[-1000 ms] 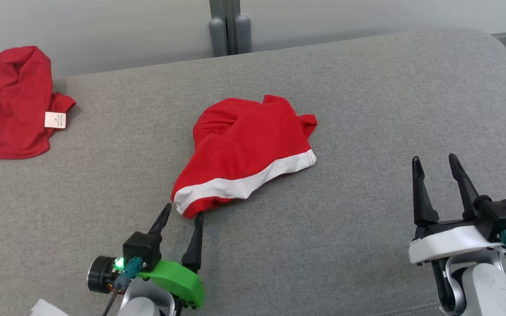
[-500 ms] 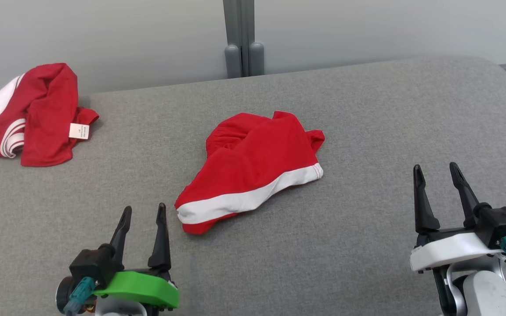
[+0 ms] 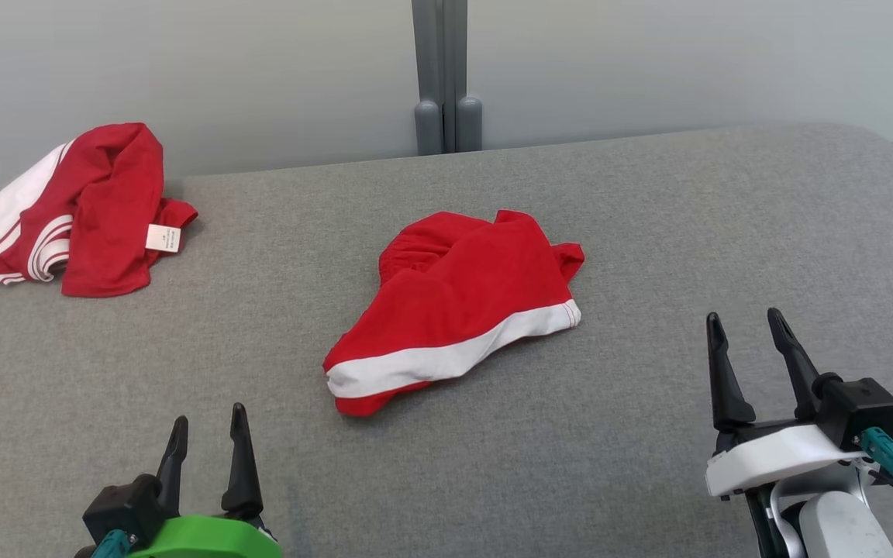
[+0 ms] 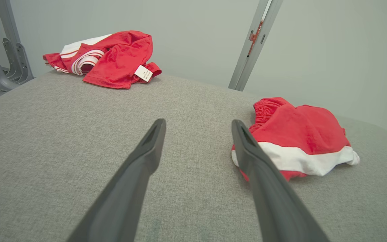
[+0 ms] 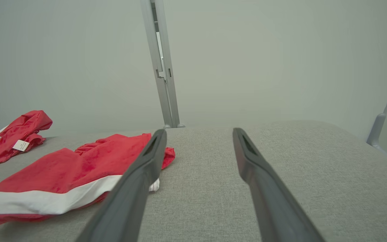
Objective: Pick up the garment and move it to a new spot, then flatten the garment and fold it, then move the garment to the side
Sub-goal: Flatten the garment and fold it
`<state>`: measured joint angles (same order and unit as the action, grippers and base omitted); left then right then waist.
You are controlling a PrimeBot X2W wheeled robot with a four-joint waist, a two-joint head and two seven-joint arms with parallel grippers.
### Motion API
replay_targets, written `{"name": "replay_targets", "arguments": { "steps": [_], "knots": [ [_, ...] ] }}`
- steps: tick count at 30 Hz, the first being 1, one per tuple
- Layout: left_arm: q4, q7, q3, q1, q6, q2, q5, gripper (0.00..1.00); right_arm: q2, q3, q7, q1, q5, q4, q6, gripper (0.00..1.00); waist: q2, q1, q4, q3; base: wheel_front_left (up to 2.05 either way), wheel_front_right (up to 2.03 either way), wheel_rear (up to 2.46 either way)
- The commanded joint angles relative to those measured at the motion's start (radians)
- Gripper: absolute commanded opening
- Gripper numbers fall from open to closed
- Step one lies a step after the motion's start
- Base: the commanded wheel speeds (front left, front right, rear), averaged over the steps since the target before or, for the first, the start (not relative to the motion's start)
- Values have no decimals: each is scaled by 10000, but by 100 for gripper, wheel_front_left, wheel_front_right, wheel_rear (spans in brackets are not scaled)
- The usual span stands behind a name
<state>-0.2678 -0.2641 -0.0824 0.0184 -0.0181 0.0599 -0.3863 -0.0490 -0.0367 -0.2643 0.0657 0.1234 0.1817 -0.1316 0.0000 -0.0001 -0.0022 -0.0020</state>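
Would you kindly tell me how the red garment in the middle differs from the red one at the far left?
The middle garment lies crumpled; the far-left garment is bunched up too. The middle garment carries one broad white band; the far-left garment has thin white stripes and a label. Both are red with white trim, on the grey surface.

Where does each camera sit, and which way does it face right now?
Head view: up on the head, facing forward and down at the grey cushion; left hand lower left, right hand lower right, both open.
Left wrist view: low over the cushion, facing along its own fingers; red shorts right of them.
Right wrist view: low too, facing along its fingers toward the grey post; shorts left of them.
Shared: all three catch the shorts and the crumpled red garment far left.
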Motion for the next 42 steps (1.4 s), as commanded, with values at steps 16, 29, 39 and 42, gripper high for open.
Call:
{"name": "replay_targets", "arguments": {
  "steps": [16,29,39,42],
  "knots": [
    [-99,-5,130,-92,-139,-93,178,100,-25,200,-3,21,40,283,16,100,0,1,96,44,0,0,0],
    [-1004,-6,-543,-659,-183,-92,346,100,-25,299,-3,139,0,271,16,100,0,1,65,304,0,0,0],
    [-3782,-4,-1601,-2765,-189,-79,285,100,-25,542,-3,457,-123,276,16,100,0,1,-343,928,0,0,0],
    [-4645,-5,-1782,-3320,-143,-79,164,100,-25,551,-3,493,-184,269,17,100,0,1,-471,1109,0,0,0]
  ]
}}
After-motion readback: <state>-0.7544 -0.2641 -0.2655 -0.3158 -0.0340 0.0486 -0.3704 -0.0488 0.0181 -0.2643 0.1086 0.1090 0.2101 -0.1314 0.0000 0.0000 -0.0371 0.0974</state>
